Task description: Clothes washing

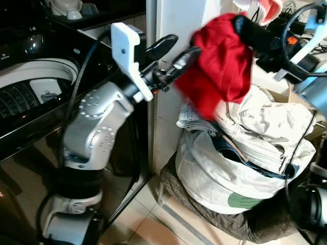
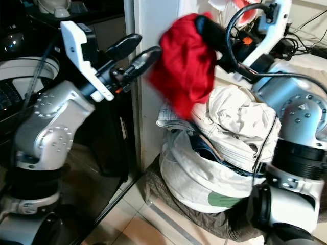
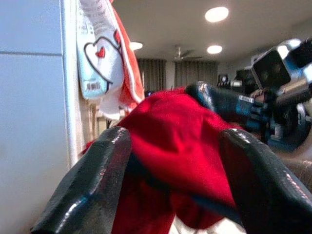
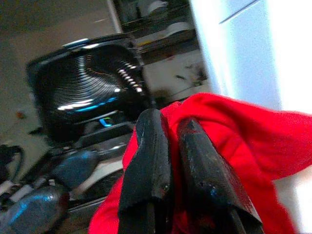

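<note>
A red garment hangs in the air above a pile of laundry, held by my right gripper, which is shut on its upper edge. The right wrist view shows the two fingers pressed together on the red garment. My left gripper is raised beside the cloth with its fingers open, their tips at the garment's left edge. A top-loading washing machine with its drum open stands at the left.
The pile of pale and denim clothes fills a white laundry bag on a brown cloth on the tiled floor. A white wall panel stands between the washer and the pile. Cables and devices sit at the upper right.
</note>
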Robot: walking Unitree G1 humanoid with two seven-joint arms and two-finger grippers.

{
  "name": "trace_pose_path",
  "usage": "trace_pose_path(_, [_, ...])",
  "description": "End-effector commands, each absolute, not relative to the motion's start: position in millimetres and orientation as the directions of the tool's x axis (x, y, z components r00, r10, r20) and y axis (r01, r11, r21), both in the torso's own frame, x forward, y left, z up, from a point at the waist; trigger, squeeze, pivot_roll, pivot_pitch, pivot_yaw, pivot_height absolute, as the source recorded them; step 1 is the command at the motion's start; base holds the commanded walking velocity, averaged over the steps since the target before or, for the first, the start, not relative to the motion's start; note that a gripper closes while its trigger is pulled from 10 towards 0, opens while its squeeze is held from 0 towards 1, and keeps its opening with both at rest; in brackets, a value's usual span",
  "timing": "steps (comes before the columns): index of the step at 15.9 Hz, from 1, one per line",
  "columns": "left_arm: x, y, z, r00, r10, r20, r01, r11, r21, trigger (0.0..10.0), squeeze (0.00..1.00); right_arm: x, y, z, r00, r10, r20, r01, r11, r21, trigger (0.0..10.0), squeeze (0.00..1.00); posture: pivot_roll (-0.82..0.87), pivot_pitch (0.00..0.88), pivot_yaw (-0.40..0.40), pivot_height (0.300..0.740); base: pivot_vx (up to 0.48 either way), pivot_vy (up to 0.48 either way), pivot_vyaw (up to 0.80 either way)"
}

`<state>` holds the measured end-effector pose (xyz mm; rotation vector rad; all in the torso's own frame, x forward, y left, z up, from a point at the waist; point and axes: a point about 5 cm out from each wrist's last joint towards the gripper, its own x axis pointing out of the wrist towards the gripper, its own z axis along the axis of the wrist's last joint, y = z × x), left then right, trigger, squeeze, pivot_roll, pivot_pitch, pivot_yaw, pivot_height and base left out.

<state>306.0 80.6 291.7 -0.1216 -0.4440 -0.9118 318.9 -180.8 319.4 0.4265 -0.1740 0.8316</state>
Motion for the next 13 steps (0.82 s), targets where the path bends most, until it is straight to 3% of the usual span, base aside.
trace_pose_path(1, [305,74,303,0.484,-0.742,0.463,0.805,0.585,0.096,10.0,1.0,309,-172,327,0.6,0.725,0.338,-0.8,0.541,0.258,0.0,0.0,-0.03,0.0,-0.035,0.74,0.0,0.0,0.0])
trace_pose_path(3, [305,64,302,0.46,-0.764,0.453,0.83,0.551,0.088,10.0,1.0,303,-163,321,0.56,0.766,0.317,-0.828,0.499,0.258,0.0,0.0,-0.03,0.0,-0.038,0.74,0.0,0.0,0.0])
trace_pose_path(4, [304,59,297,0.444,-0.786,0.43,0.844,0.528,0.093,10.0,0.0,299,-158,320,0.531,0.785,0.319,-0.846,0.468,0.255,0.0,0.0,-0.03,0.0,-0.039,0.74,0.0,0.0,0.0])
trace_pose_path(7, [298,49,273,0.409,-0.861,0.303,0.883,0.457,0.107,10.0,0.0,293,-153,322,0.482,0.809,0.336,-0.875,0.423,0.237,0.0,0.0,-0.03,0.0,-0.039,0.74,0.0,0.0,0.0])
trace_pose_path(8, [298,49,272,0.416,-0.858,0.302,0.883,0.461,0.092,2.7,0.0,292,-154,322,0.484,0.808,0.336,-0.874,0.425,0.237,0.0,0.0,-0.03,0.0,-0.039,0.74,0.0,0.0,0.0])
trace_pose_path(9, [300,50,273,0.425,-0.85,0.313,0.88,0.468,0.076,0.0,0.0,292,-154,323,0.485,0.807,0.337,-0.873,0.426,0.236,0.0,0.0,-0.03,0.0,-0.034,0.74,0.0,0.0,0.0])
trace_pose_path(13, [305,58,277,0.45,-0.832,0.324,0.863,0.498,0.082,0.0,0.0,291,-155,324,0.484,0.805,0.344,-0.874,0.424,0.239,0.0,0.0,-0.03,0.0,-0.035,0.74,0.0,0.0,0.0])
